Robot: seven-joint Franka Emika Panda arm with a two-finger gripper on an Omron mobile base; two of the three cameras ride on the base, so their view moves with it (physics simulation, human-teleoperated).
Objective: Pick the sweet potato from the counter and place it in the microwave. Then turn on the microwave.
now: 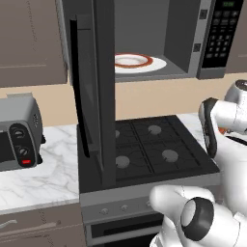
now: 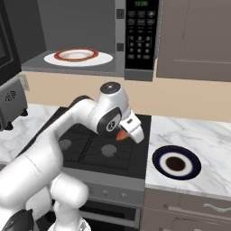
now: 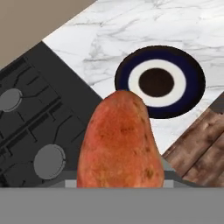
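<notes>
Reddish-brown, the sweet potato (image 3: 120,140) sits gripped in the claw (image 2: 122,134), well below the microwave (image 2: 142,40). I'd lift it high, then ease it straight through the microwave's open doorway onto the plate (image 2: 78,57) inside.

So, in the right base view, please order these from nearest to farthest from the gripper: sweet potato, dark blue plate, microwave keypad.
1. Sweet potato: held in the gripper, above the stovetop.
2. Dark blue plate: on the counter, right of the gripper and lower.
3. Microwave keypad: high up, on the microwave.
</notes>
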